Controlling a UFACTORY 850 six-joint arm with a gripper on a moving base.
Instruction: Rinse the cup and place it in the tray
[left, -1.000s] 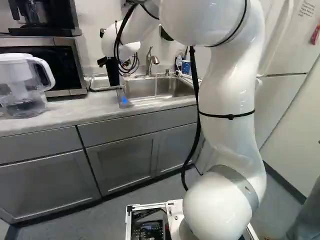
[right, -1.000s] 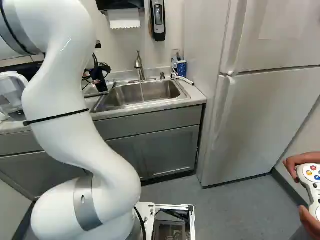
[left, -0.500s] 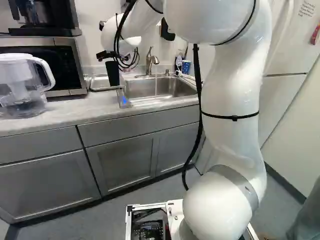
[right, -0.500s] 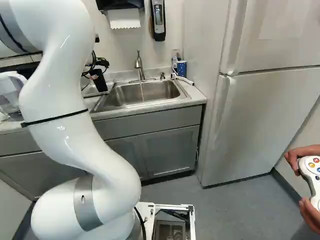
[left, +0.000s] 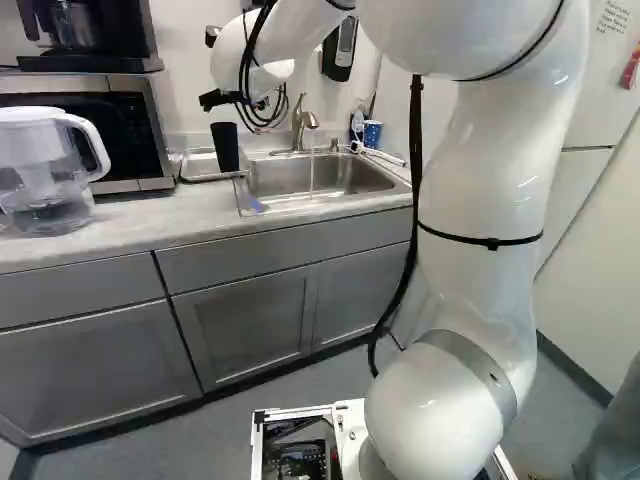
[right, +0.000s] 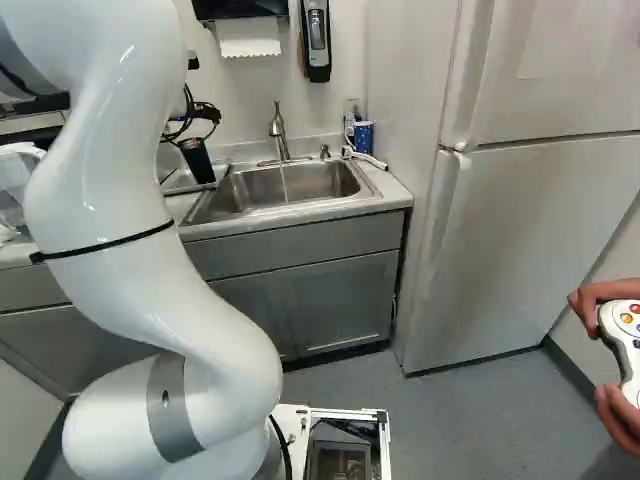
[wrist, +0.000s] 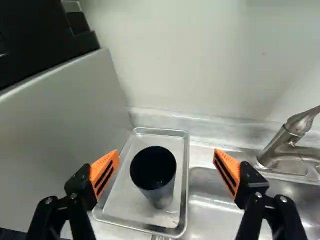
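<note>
Cup (wrist: 159, 195) is dark and smooth, with round mouth and body narrowing to its base. It stands inside the tray (wrist: 184, 200), which is of shiny metal, rectangular with rounded corners, just beside the steel sink (wrist: 210, 200). The mouth points up and the long axis is upright. The gripper (left: 213, 100) has its two fingers spread wide, their orange pads (wrist: 104, 172) ridged, pinching nothing.
</note>
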